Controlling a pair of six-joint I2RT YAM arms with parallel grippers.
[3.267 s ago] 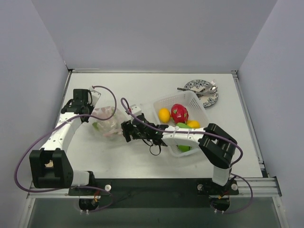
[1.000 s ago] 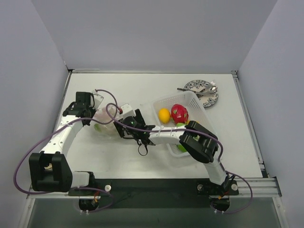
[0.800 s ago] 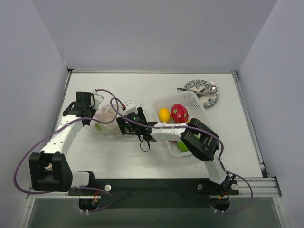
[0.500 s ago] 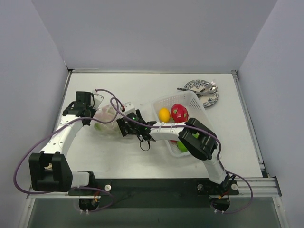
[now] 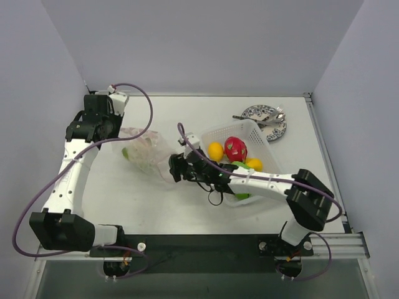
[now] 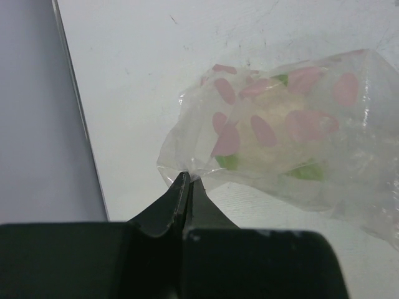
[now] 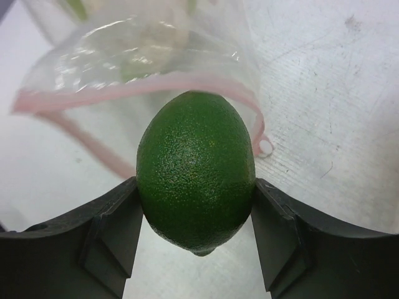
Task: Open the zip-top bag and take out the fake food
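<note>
The zip-top bag (image 5: 144,152) hangs slack over the table left of centre, its pinkish zip strip (image 7: 131,84) gaping open. My left gripper (image 5: 116,132) is shut on the bag's closed corner (image 6: 186,176) and holds that end up. Fake food (image 6: 274,124), pale with pink and green patches, still shows through the plastic. Just outside the bag's mouth, my right gripper (image 7: 196,199) is shut on a green lime (image 7: 196,168), one finger on each side of it. In the top view this gripper (image 5: 177,168) sits at the bag's right end.
A white mesh basket (image 5: 262,141) stands right of the bag with a yellow fruit (image 5: 216,150), a red fruit (image 5: 235,148) and others in it; the right arm crosses its near side. A blue-patterned plate (image 5: 265,119) with cutlery is at the back right. Walls enclose the table.
The right gripper has closed on the lime and drawn back out of the bag's mouth. The left gripper has raised the bag's closed end and moved it toward the back left.
</note>
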